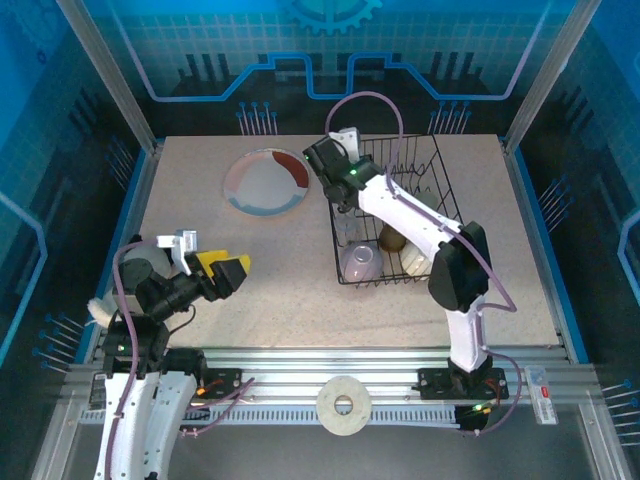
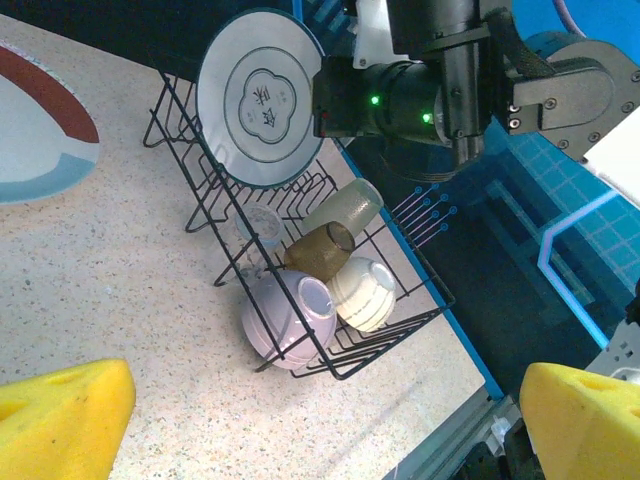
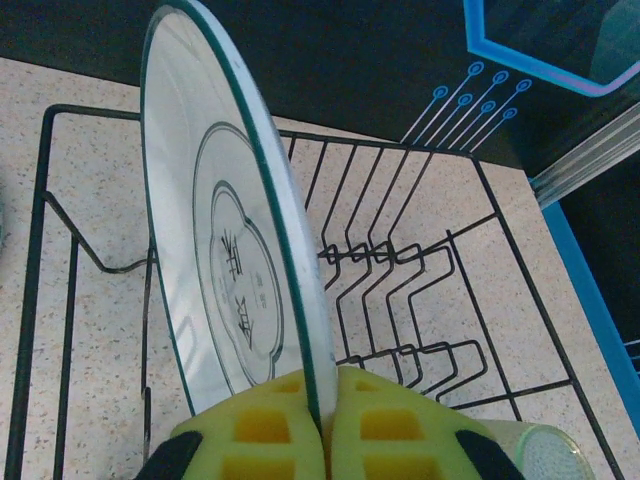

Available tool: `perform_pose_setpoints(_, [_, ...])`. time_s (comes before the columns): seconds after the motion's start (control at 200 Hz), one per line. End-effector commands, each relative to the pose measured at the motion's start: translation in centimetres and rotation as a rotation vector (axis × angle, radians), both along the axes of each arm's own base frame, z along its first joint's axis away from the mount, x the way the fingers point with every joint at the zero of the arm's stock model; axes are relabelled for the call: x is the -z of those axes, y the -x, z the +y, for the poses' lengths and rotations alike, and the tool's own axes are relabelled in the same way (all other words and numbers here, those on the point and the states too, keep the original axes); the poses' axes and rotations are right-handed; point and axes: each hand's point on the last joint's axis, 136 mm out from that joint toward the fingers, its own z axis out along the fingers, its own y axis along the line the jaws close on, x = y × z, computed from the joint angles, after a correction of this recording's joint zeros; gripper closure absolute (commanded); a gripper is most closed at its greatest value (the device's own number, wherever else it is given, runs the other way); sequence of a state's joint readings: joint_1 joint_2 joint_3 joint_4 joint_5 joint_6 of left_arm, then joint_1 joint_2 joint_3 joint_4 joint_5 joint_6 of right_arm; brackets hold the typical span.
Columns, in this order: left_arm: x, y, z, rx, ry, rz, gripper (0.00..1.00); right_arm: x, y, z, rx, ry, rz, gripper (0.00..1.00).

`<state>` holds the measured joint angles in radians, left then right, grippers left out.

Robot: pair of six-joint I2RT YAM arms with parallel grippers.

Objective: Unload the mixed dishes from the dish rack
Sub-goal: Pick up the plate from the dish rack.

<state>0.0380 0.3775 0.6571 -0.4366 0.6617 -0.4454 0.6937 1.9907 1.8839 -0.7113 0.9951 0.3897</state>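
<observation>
Firmly, right hand [image 3: 322, 402] pinches green-rimmed white round plate [image 3: 222, 270] upright at black wire dish rack [image 3: 405, 268]; left hand [image 1: 225, 271] gapes wide.

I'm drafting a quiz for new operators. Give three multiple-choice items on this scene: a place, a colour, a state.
1. Where is the red-and-white plate? A) flat on the table, left of the dish rack B) standing in the rack C) under a towel
2. What colour are the right gripper's pads? A) black B) yellow C) blue
3. The right gripper is: A) open B) shut on a spoon C) shut on the green-rimmed plate
Answers: A, it lies on bare tabletop; B, yellow flanks the held edge; C, pads pinch its rim.
</observation>
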Motion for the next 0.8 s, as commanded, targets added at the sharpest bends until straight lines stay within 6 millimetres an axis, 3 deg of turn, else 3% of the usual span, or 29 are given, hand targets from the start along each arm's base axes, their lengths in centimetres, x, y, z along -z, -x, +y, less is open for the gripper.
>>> perform_pose_setpoints(0.0, [0.0, 0.1, 0.2, -0.014, -0.005, -0.009, 0.01, -4.4, 0.9, -0.5, -0.004, -0.065, -0.118, 1.0])
perform_pose_setpoints(0.425, [0.3, 0.0, 0.3, -0.021, -0.009, 0.008, 0.01, -9.3, 5.0, -4.6, -0.096, -0.287, -0.203, 1.0])
perform_pose_setpoints(0.62, [0.5, -0.3, 0.2, -0.016, 0.005, 0.04, 0.01, -8.9, 6.5, -7.2, -0.131, -0.498, -0.143, 1.0])
perform_pose_setpoints(0.796, [0.5, -0.3, 0.2, -0.013, -0.008, 0.07, 0.01, -7.2, 8.0, -9.0, -0.163, -0.759, -0.086, 1.0])
